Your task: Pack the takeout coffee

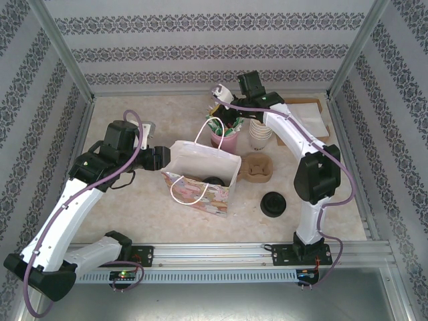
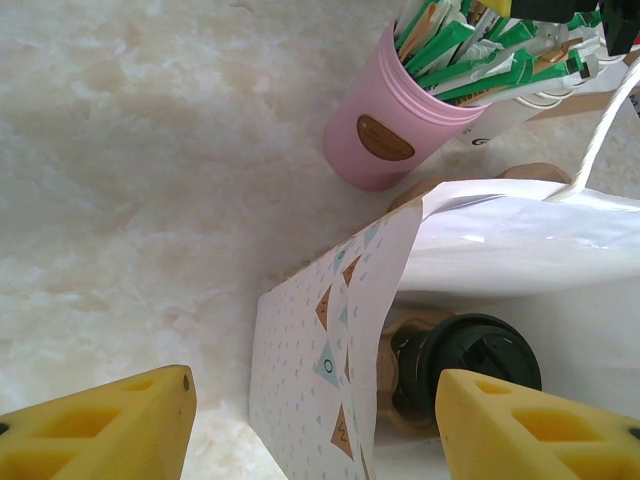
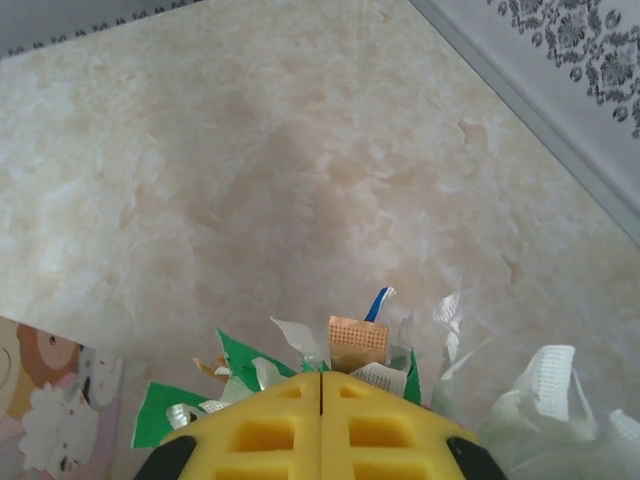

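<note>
- Takeout coffee (image 2: 478, 352) stands low inside the paper bag (image 2: 520, 250) on the counter (image 2: 150, 150); only its black lid shows, the cup body is hidden.
- Left gripper (image 2: 315, 378): jaws apart, straddling the bag's patterned wall, with one finger overlapping the lid.
- Right gripper (image 3: 320, 378): jaws pressed together over the pink cup (image 2: 375, 140) of sachets, beyond the bag; whether a sachet is pinched is unclear.

Damask-striped wall panels (image 1: 200, 47) at 9, 12, 3 o'clock; beige marbled tabletop (image 1: 120, 114); metal rail (image 1: 221, 254) at 6; apparently even lighting.
</note>
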Controlling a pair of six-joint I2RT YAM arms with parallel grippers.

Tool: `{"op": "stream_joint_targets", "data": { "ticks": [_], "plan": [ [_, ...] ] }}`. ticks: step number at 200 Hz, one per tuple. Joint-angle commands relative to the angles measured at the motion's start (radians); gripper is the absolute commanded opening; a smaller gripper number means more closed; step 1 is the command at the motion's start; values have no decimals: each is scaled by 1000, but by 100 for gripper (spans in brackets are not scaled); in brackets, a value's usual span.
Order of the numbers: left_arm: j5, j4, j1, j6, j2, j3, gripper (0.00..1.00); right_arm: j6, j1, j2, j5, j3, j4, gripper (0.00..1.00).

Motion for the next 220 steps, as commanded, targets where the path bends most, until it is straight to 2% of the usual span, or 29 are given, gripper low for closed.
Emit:
{"op": "stream_joint_targets", "data": {
  "ticks": [1, 34, 125, 163, 176, 207, 220],
  "plan": [
    [9, -7, -6, -4, 2, 0, 65, 9, 6, 1, 17, 28, 7, 0],
    [10, -6, -6, -7, 2, 2, 65, 54, -14, -28, 43, 13, 45, 0],
    [11, 3, -6, -18, 2, -3, 65, 247, -109, -149, -44, -89, 193, 0],
    [15, 6, -6, -25, 2, -4, 65, 278, -121, -154, -8, -108, 191, 0],
    [15, 7, -5, -27, 2, -4, 65, 286, -125, -147, 4, -108, 181, 9],
    [19, 6, -6, -29, 2, -4, 65, 313, -126, -118, 76, -103, 167, 8],
    [17, 3, -6, -27, 2, -3, 65, 329, -130, -106, 106, -97, 165, 12]
  ]
}}
